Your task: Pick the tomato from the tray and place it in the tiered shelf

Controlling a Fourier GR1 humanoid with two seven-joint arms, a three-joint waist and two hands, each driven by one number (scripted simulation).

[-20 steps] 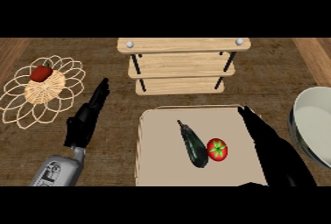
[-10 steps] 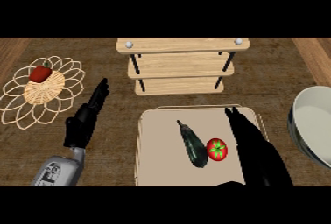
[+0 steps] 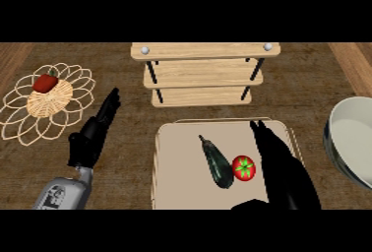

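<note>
A red tomato (image 3: 244,168) with a green stem lies on the beige tray (image 3: 178,162), touching a dark green eggplant (image 3: 216,161) on its left. My right hand (image 3: 280,165) stretches over the tray just right of the tomato, fingers straight and pointing away from me, holding nothing. The wooden tiered shelf (image 3: 201,74) stands at the far side of the counter, beyond the tray. My left hand (image 3: 94,133) rests open on the counter left of the tray, fingers up.
A woven wire basket (image 3: 45,106) with a red pepper (image 3: 45,82) sits at the left. A large white bowl (image 3: 350,139) is at the right edge. Wooden boards border the counter's far corners.
My right hand has slid left across the tray, from its right edge to right beside the tomato. The left hand, tomato and eggplant have not moved.
</note>
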